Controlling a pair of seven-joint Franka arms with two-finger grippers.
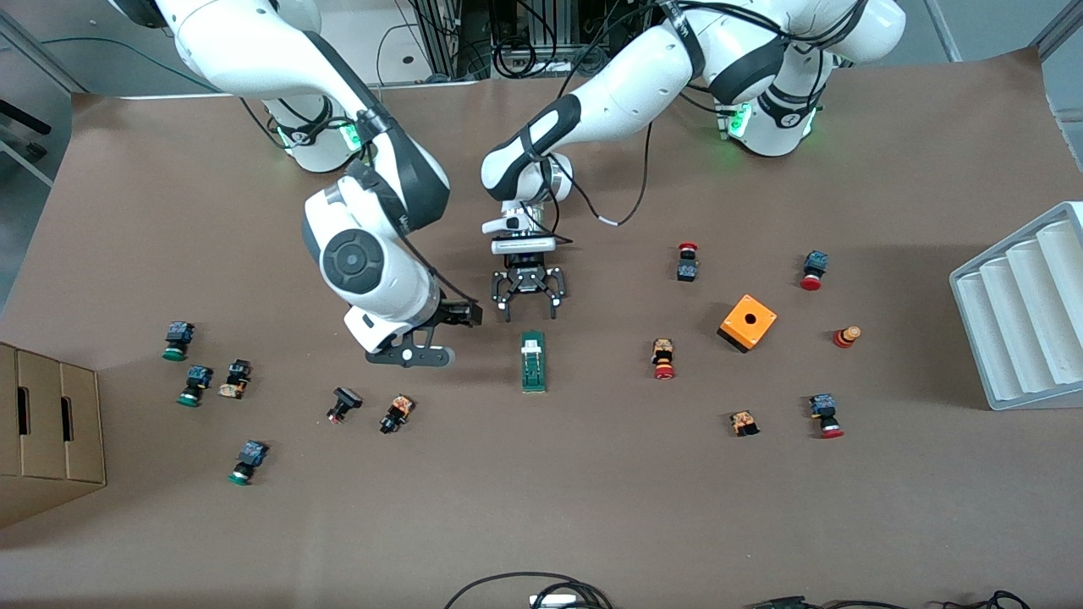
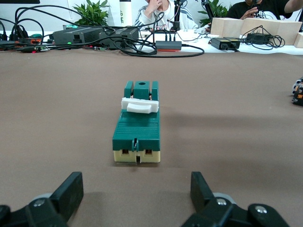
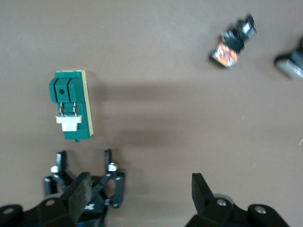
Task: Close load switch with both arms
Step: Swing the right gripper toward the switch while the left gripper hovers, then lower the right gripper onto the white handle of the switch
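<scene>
- Load switch (image 1: 533, 361): 1 narrow dark-green block on a cream base, lying flat on the brown table (image 1: 592, 507) near its middle, long axis running toward the front camera. White lever piece (image 2: 140, 105) sits across its top, next to the metal parts; nothing touches the switch.
- Left gripper (image 1: 530, 292): hangs low, just off the end of the load switch that points toward the robot bases, apart from it. Fingers (image 2: 67, 192) spread wide, nothing between them; the switch lies straight ahead of them in the left wrist view.
- Right gripper (image 1: 412, 355): over bare table beside the load switch, toward the right arm's end, pointing down. Fingers (image 3: 78, 193) spread, holding nothing; its wrist view takes in the switch and the left gripper below it.
- Push buttons, green-capped (image 1: 178, 340): a loose group toward the right arm's end of the table, mixed with dark and orange-marked parts.
- Push buttons, red-capped (image 1: 664, 359): scattered toward the left arm's end.
- Orange box (image 1: 747, 322): 1 piece, a round hole in its top, among the red-capped buttons.
- Grey ribbed tray (image 1: 1019, 309): at the left arm's edge.
- Cardboard box (image 1: 46, 423): at the right arm's edge.
</scene>
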